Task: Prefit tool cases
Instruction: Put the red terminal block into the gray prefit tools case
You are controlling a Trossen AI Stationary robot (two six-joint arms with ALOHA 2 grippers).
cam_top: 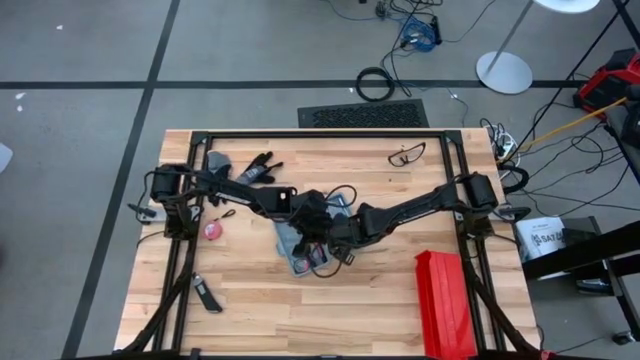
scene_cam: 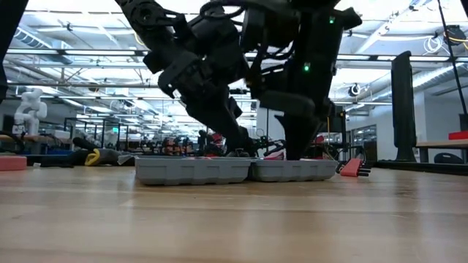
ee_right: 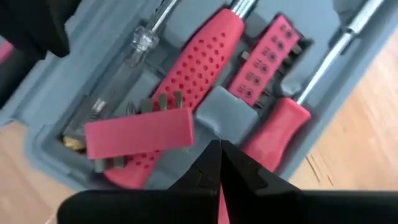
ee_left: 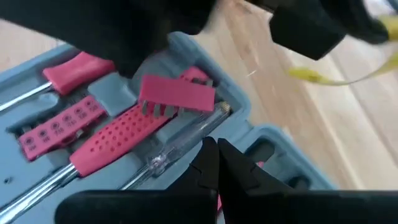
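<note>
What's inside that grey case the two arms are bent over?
The tool case holds pink-handled tools, a clear-handled screwdriver, and a pink bit holder lying loose on top. The arms hide the rest.

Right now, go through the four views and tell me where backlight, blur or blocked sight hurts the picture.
Low view: bright ceiling lights behind leave both arms as dark silhouettes above the open tool case. Left wrist view: soft, and a dark arm covers the upper part; the left gripper is shut. Right wrist view: the right gripper, shut, hides the lower middle. High view: evenly lit, but the arms cover most of the case.
</note>
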